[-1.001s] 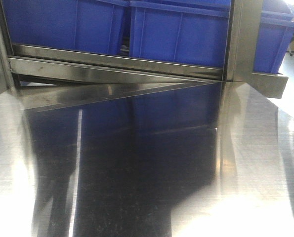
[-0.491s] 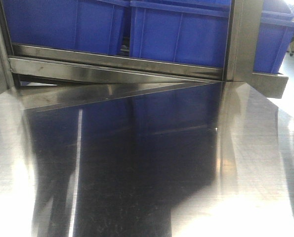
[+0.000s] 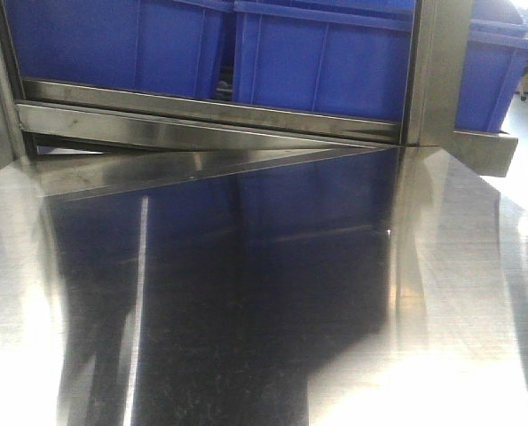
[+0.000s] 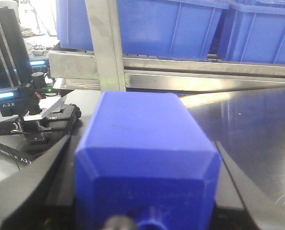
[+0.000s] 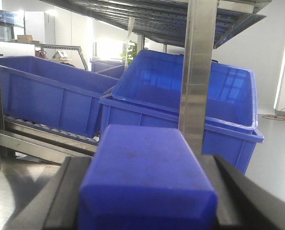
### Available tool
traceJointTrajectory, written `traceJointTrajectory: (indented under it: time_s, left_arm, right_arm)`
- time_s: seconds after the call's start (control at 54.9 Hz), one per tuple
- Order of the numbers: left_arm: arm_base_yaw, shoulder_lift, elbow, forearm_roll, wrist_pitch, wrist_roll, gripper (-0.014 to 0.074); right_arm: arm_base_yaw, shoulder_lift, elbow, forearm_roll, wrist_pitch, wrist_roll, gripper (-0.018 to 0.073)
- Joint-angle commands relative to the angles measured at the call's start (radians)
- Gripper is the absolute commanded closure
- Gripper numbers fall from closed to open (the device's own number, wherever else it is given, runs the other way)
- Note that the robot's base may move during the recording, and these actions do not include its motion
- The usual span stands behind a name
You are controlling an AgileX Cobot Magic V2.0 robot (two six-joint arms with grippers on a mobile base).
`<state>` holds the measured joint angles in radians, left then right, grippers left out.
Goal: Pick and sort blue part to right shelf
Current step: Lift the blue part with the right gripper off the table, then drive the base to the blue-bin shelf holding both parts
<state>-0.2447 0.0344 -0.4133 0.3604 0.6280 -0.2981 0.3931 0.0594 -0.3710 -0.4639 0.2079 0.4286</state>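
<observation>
A blue part [image 4: 147, 148], a blocky plastic piece, fills the left wrist view, and my left gripper [image 4: 143, 141] is shut on it between black fingers [image 4: 53, 167]. A second blue part [image 5: 147, 177] sits in my right gripper [image 5: 144, 158], which is shut on it, its dark fingers [image 5: 65, 191] pressing on both sides. The right shelf stands ahead, with its steel front rail [image 3: 210, 111] and large blue crates [image 3: 317, 62] on top. In the right wrist view an open blue crate [image 5: 180, 91] lies just beyond the held part. Neither gripper shows in the front view.
A shiny steel tabletop [image 3: 246, 311] reaches up to the shelf rail. Upright steel posts [image 3: 437, 71] [image 5: 197, 72] stand in front of the crates. Black equipment marked ARX [image 4: 13, 96] stands off the table's left edge. Roller tracks [image 5: 46, 127] run under the crates.
</observation>
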Motion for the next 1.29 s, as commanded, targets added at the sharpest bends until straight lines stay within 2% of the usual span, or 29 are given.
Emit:
traceJointTrajectory:
  time_s: [0.0,1.274]
  left_arm:
    - [-0.001,0.013,-0.027,0.017,-0.087,-0.011,0.0317]
    - [-0.001,0.017,-0.027,0.017,-0.087,-0.011,0.0317]
  right_arm:
    - [-0.001,0.010,-0.028,-0.021,-0.074,-0.010,0.0354]
    - [-0.001,0.013,-0.026,-0.021,-0.074,-0.010,0.0354]
